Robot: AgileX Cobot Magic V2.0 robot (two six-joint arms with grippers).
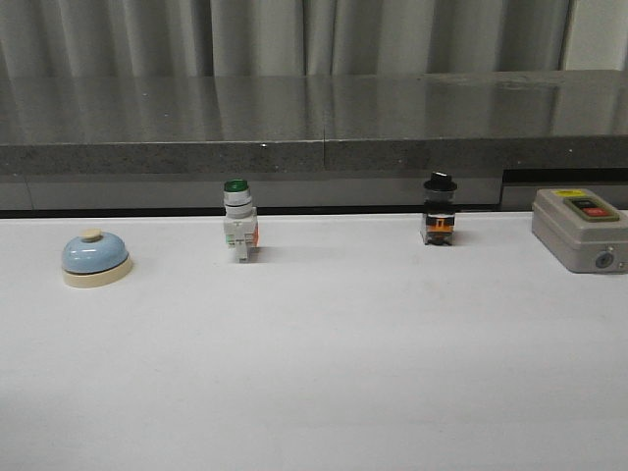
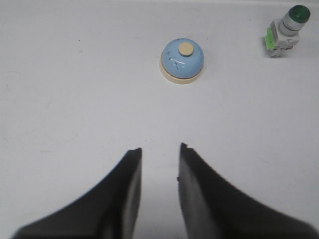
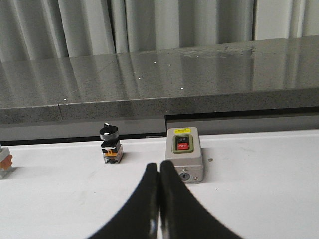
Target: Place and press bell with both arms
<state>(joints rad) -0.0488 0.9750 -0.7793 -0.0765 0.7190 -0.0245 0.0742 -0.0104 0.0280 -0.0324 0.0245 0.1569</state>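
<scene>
One bell (image 2: 182, 60) — beyond left gripper (image 2: 159, 152).

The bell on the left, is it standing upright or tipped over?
Upright. The bell sits flat on its cream base on the table, knob on top.

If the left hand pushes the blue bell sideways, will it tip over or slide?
The bell probably slides rather than tips: its cream base is wide and the dome sits low. The smooth white table likely gives little grip. A closing hand may slip on the rounded dome, so gripping at the base seems safer.
</scene>
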